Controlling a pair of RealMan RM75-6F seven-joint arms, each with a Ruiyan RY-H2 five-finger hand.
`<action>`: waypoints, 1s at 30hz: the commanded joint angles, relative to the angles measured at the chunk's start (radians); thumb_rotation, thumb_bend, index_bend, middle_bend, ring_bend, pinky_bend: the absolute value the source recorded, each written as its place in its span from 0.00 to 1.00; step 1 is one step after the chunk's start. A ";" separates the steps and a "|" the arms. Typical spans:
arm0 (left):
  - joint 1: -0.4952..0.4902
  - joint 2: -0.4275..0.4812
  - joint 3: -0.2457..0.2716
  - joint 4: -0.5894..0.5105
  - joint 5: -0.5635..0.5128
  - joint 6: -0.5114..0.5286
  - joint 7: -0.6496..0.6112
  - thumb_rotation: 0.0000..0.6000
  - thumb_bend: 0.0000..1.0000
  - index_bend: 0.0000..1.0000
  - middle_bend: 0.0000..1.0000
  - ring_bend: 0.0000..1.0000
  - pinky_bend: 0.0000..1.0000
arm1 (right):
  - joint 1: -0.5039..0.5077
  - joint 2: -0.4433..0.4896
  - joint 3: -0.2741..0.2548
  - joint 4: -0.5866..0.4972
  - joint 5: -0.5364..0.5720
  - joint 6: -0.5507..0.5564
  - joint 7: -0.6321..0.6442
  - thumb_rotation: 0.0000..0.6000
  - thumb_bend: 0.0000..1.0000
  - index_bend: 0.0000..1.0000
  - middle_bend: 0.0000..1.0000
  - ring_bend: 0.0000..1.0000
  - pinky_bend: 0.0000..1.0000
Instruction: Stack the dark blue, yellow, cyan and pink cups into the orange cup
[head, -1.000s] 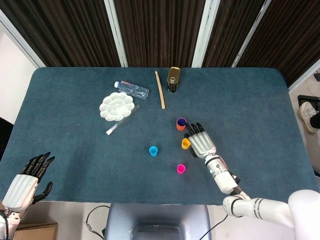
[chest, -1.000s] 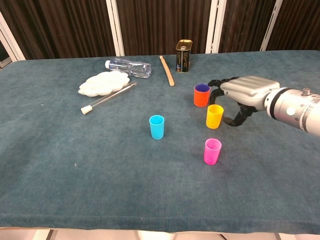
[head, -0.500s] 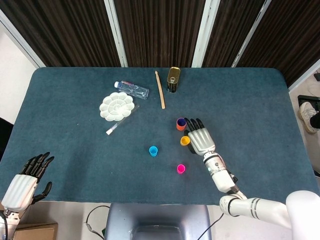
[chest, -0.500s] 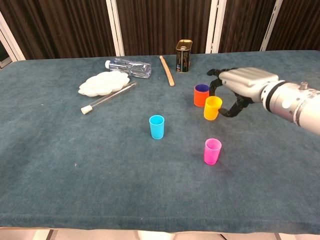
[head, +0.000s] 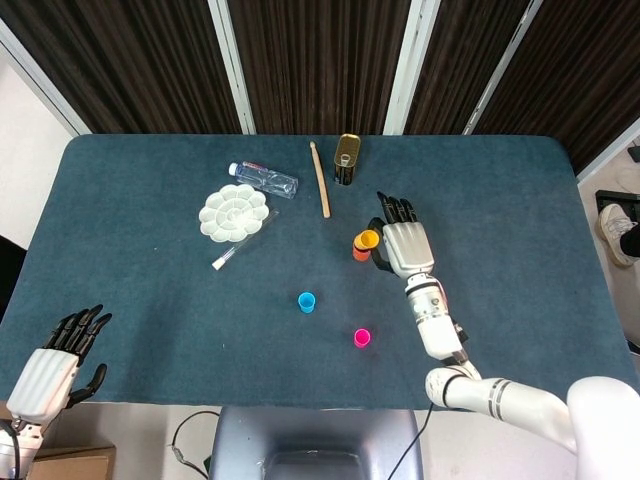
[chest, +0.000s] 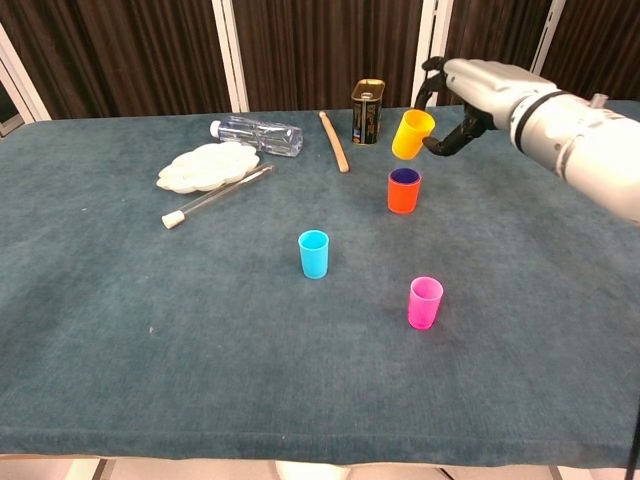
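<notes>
My right hand (chest: 470, 90) holds the yellow cup (chest: 411, 134) tilted in the air, just above the orange cup (chest: 404, 193). The orange cup stands on the table with the dark blue cup's rim (chest: 404, 176) showing inside it. In the head view the yellow cup (head: 368, 239) overlaps the orange cup (head: 359, 253), with the right hand (head: 404, 246) beside it. The cyan cup (chest: 314, 253) and the pink cup (chest: 424, 302) stand upright nearer the front. My left hand (head: 50, 366) hangs off the table's front left corner, fingers apart, holding nothing.
A white paint palette (chest: 207, 165), a brush (chest: 212, 197), a lying water bottle (chest: 258, 133), a wooden stick (chest: 334, 142) and a dark tin can (chest: 367, 111) sit toward the back of the blue table (chest: 150, 320).
My right hand has gripped the yellow cup, lifted it off the table and carried it back and up to above the orange cup. The left hand has stayed put.
</notes>
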 joint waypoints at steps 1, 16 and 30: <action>-0.001 0.000 0.000 0.000 -0.001 -0.002 0.000 1.00 0.46 0.00 0.00 0.00 0.11 | 0.040 -0.047 0.020 0.077 0.053 -0.023 -0.056 1.00 0.52 0.57 0.02 0.00 0.02; -0.003 0.003 -0.004 0.001 -0.010 -0.004 -0.009 1.00 0.46 0.00 0.00 0.00 0.11 | 0.076 -0.138 0.017 0.243 0.080 -0.090 -0.042 1.00 0.52 0.57 0.02 0.00 0.02; -0.004 0.005 -0.006 0.002 -0.012 -0.005 -0.017 1.00 0.46 0.00 0.00 0.00 0.11 | 0.049 -0.086 -0.002 0.152 0.087 -0.122 -0.049 1.00 0.52 0.00 0.00 0.00 0.00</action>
